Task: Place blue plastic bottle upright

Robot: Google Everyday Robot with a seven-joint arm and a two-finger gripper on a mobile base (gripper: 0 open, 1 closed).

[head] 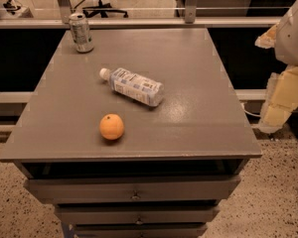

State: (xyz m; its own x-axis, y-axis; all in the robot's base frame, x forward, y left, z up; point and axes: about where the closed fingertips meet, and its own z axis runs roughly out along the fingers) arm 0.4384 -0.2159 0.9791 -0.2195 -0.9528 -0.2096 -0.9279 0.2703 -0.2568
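The blue plastic bottle point(134, 86) lies on its side near the middle of the grey table top point(188, 113). Its white cap points to the back left and its base to the front right. My gripper point(280, 103) hangs off the table's right edge, beyond and above the table top, well to the right of the bottle and touching nothing. The white arm point(295, 29) rises above it at the right border.
A silver drink can point(81, 32) stands upright at the table's back left corner. An orange point(111, 127) sits in front of the bottle near the front edge. Drawers point(134, 190) lie below the table top. A railing and office chair stand behind.
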